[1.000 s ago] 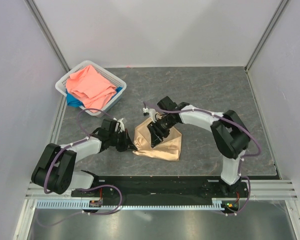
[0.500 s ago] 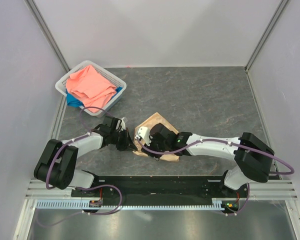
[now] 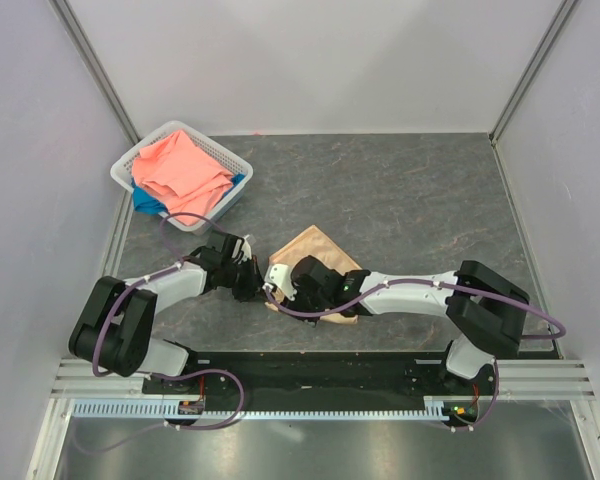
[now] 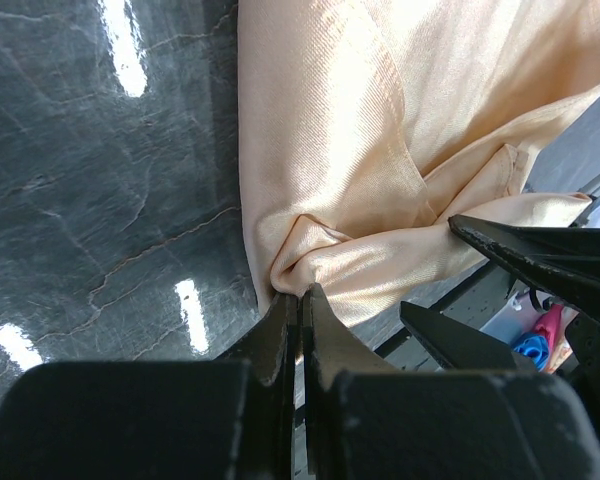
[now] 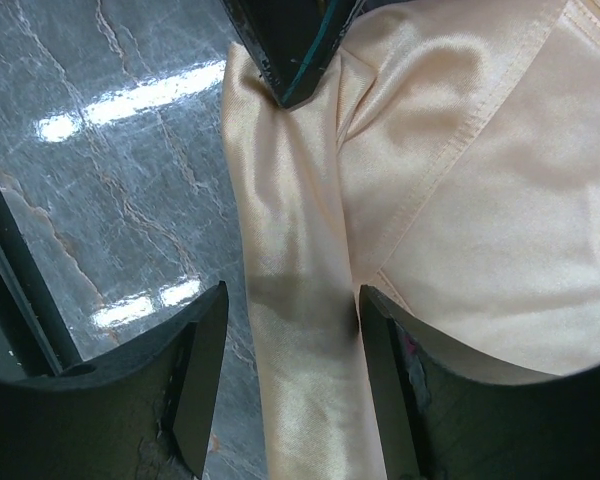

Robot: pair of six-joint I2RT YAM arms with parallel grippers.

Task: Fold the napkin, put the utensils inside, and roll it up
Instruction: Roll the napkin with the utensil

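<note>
Firmly pressed together, the fingers (image 4: 278, 335) of the left gripper (image 4: 300, 298) pinch a bunched corner of the napkin (image 4: 380, 120), low against the table (image 4: 100, 200). The right gripper (image 5: 292, 375) faces it from the other side with its jaws spread, straddling a long rolled fold of the same cloth; whether its tips actually touch the fabric is hard to tell. From above, the two grippers sit tip to tip at the napkin's near left edge, and the rest of the peach-gold cloth lies folded on the dark table. Well apart, near the far left corner, a white basket (image 3: 126, 167) holds a coral cloth (image 3: 180, 168) over a blue cloth (image 3: 146, 204).
</note>
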